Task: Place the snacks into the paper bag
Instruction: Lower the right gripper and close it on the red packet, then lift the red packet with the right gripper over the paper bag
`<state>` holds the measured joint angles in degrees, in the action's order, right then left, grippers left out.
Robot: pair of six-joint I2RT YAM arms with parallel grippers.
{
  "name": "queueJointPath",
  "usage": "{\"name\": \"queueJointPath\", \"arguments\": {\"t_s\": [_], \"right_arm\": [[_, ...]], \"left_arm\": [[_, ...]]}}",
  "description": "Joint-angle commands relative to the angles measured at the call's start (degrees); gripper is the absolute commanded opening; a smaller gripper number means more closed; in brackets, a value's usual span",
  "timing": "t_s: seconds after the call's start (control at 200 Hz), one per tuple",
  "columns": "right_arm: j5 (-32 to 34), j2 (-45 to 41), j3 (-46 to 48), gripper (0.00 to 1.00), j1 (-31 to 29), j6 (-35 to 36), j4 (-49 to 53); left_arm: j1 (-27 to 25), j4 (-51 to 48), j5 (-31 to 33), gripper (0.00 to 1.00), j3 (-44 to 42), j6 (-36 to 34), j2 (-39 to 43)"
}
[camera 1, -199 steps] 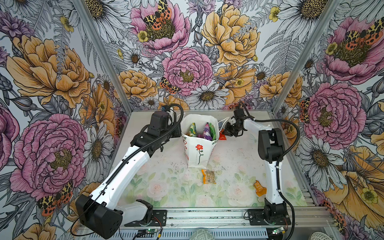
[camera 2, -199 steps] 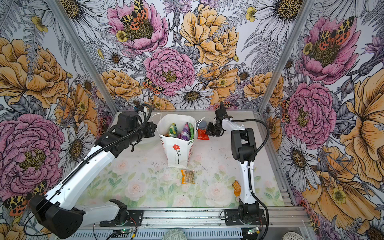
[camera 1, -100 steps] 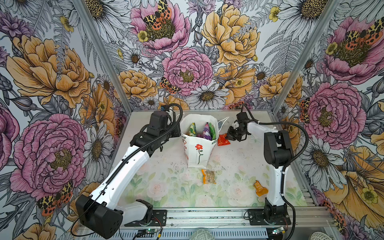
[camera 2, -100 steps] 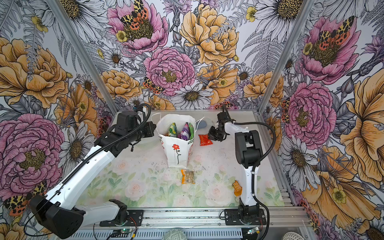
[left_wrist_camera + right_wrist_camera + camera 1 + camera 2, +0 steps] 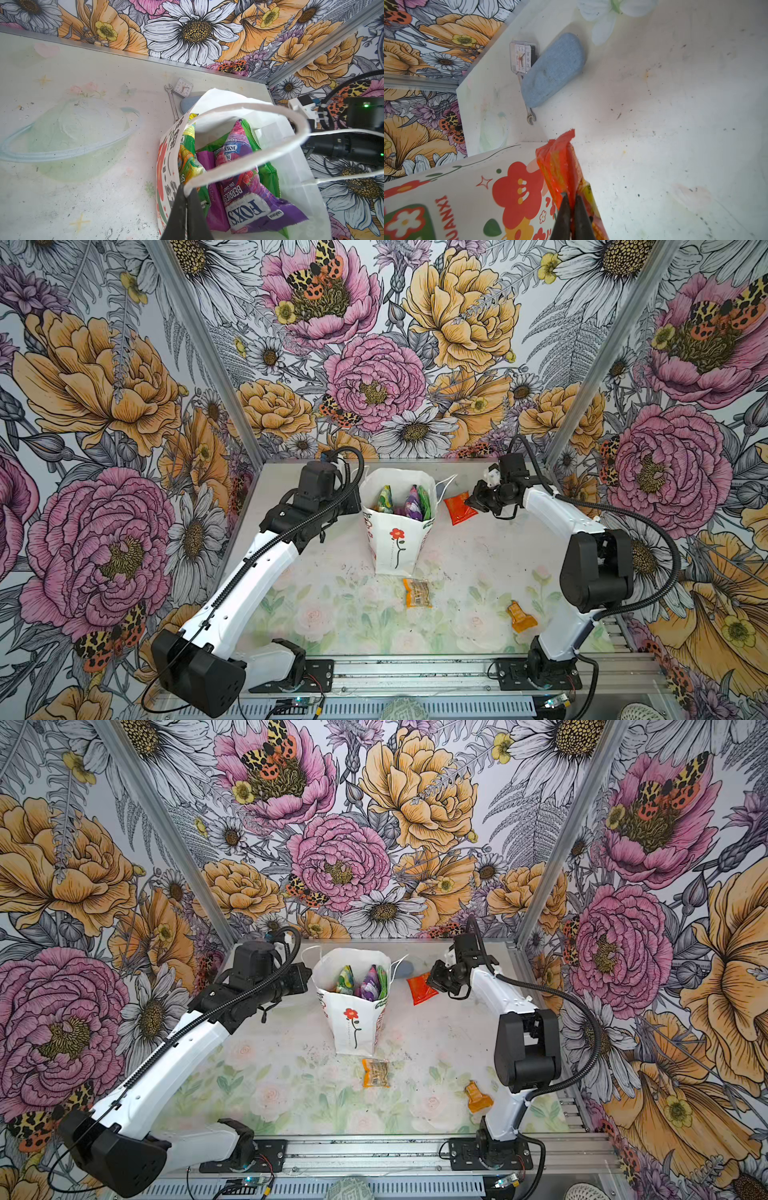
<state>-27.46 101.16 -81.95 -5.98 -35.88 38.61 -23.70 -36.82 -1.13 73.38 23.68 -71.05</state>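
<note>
The left arm [image 5: 257, 572] and right arm [image 5: 557, 510] are built alike: glossy white moulded shells between blocky matte-black joint housings, each on a black screwed-down base plate [image 5: 309, 672]. A black corrugated cable conduit [image 5: 676, 564] runs outside each arm. Small green lights [image 5: 366, 105] glow on the right arm's black wrist housing, and the left gripper [image 5: 186, 194] has plain black wedge fingers [image 5: 176, 216].

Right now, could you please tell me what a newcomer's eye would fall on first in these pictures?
The loud flower-print walls strike first, then the white paper bag standing toward the back of the table with a purple Fox's bag showing inside. The right gripper is shut on a red-orange packet just beside the bag, while the left gripper pinches the bag's handle.
</note>
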Motion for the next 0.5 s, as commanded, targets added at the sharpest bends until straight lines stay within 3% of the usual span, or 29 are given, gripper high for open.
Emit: {"name": "queueJointPath", "arguments": {"t_s": [0.0, 0.24, 0.495], "right_arm": [[0.8, -4.3, -3.0, 0.00, -0.3, 1.2, 3.6], [5.0, -10.3, -9.5, 0.00, -0.4, 1.4, 8.7], [8.0, -10.8, -21.8, 0.00, -1.7, 3.3, 17.1]], "left_arm": [[0.8, 3.8, 0.7, 0.00, 1.9, 0.2, 1.5], [0.9, 3.7, -0.3, 0.00, 1.9, 0.5, 0.7], [0.9, 3.8, -0.3, 0.00, 2.0, 0.5, 1.1]]}}
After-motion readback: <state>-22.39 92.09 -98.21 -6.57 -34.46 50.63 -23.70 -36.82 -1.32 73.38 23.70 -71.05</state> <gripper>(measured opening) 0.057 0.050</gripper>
